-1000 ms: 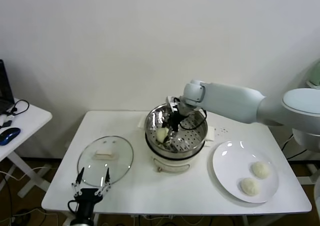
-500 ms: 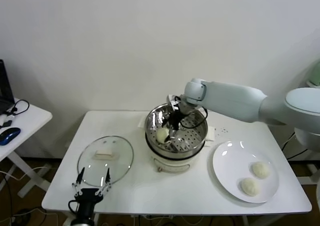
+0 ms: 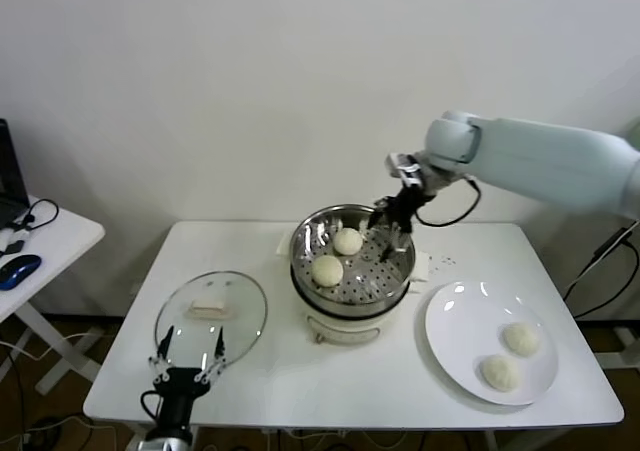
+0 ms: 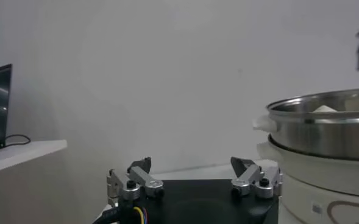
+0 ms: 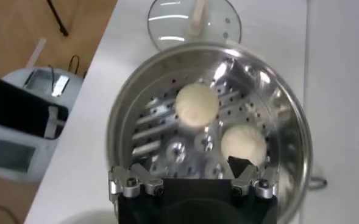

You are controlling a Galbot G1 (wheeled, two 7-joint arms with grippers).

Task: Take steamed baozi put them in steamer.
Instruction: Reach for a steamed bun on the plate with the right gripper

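Observation:
The steamer (image 3: pixel 375 269) stands mid-table on its white cooker base, with two steamed baozi (image 3: pixel 347 241) (image 3: pixel 327 270) lying on its perforated floor. Two more baozi (image 3: pixel 520 338) (image 3: pixel 499 372) rest on the white plate (image 3: pixel 465 321) to the right. My right gripper (image 3: pixel 391 229) hovers open and empty just above the steamer's back right rim. In the right wrist view the gripper (image 5: pixel 188 175) looks down into the steamer (image 5: pixel 130 103), where both buns (image 5: pixel 196 103) (image 5: pixel 243 143) lie free. My left gripper (image 3: pixel 185 356) (image 4: pixel 191 167) waits open near the table's front left edge.
A flat glass lid (image 3: pixel 210 311) lies left of the steamer, just beyond the left gripper. A side table with a mouse (image 3: pixel 18 269) stands at the far left. The steamer's side (image 4: pixel 319 131) rises close to the left gripper's right.
The right gripper opened inside the steamer, left a second baozi there beside the first, then rose and drew back to the right. The left arm barely shifted.

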